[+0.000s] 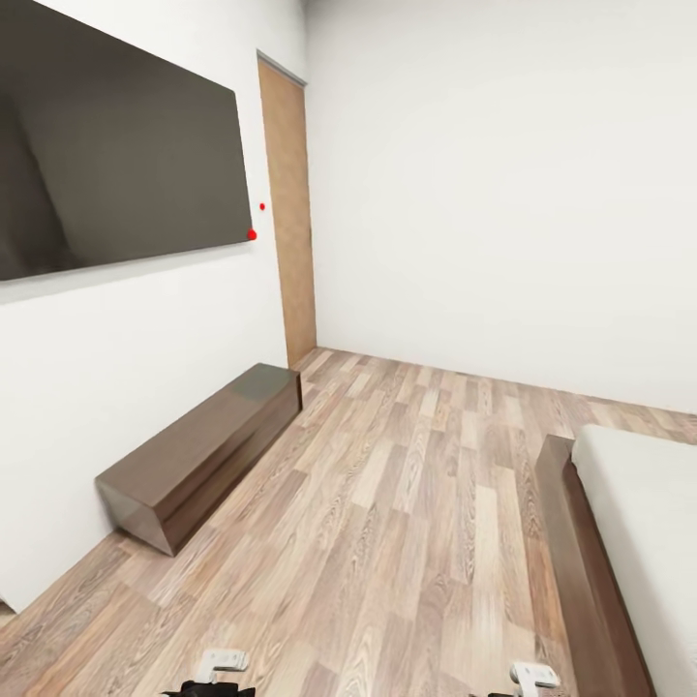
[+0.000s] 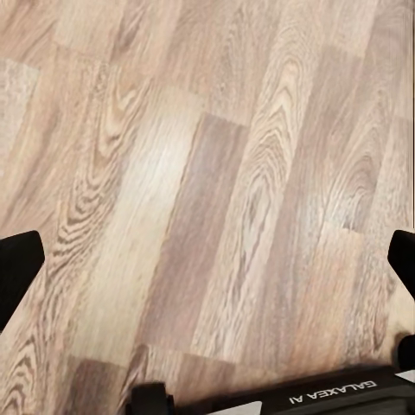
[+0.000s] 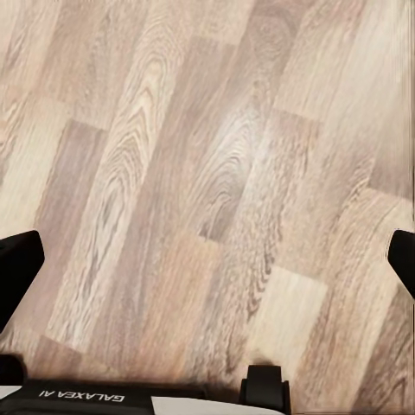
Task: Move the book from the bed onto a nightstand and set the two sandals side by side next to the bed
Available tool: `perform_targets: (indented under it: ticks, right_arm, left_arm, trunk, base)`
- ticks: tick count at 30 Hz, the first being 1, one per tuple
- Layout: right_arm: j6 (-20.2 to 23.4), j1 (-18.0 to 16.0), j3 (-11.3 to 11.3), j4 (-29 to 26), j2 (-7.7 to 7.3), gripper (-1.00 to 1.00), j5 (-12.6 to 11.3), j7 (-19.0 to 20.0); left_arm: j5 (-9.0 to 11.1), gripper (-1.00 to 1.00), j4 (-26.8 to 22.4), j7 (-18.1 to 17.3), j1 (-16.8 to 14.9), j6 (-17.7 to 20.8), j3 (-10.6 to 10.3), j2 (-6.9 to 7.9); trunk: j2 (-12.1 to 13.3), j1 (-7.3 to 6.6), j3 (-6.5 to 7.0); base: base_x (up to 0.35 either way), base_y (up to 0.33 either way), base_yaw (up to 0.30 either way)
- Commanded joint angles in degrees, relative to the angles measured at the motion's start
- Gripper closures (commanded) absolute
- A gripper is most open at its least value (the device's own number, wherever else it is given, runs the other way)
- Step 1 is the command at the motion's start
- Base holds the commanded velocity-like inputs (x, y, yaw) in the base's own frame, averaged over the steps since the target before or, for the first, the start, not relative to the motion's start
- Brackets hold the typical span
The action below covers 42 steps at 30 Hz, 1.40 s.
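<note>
Bed (image 1: pixel 581 542), one; dresser (image 1: pixel 198 455), one.

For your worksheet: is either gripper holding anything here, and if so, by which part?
Nothing is held. The left gripper and right gripper are both open over bare wood-plank floor.

The head camera looks forward and down across the bedroom's wood-plank floor (image 1: pixel 407 503) toward the far corner, where a wooden door (image 1: pixel 290 213) stands. Left of that floor, a long dark dresser (image 1: pixel 203 450) sits against the wall under a black wall screen (image 1: pixel 116 145); right of it, the bed (image 1: pixel 620 542) enters the picture by one corner. The left wrist camera faces straight down at the floor planks (image 2: pixel 207 190) from close range, and the right wrist camera likewise faces the planks (image 3: pixel 207 190). All three views share the floor.
</note>
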Motion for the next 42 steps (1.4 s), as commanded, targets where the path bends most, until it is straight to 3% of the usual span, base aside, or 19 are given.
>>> perform_targets:
  ticks: [1,42]
  right_arm:
    - [0.2,0.0,-0.4,0.0,0.02,-1.00,-0.4,0.4]
    - [0.2,0.0,-0.4,0.0,0.03,-1.00,-0.4,0.3]
  left_arm:
    - [0.5,-1.00,-0.1,-0.1,0.0,0.2,-0.3,0.05]
    - [0.5,-1.00,-0.1,-0.1,0.0,0.2,-0.3,0.05]
  trunk:
    - [0.0,0.00,-0.06]
    - [0.0,0.00,-0.06]
  base:
    - [0.000,0.000,-0.225]
    - [0.000,0.000,-0.223]
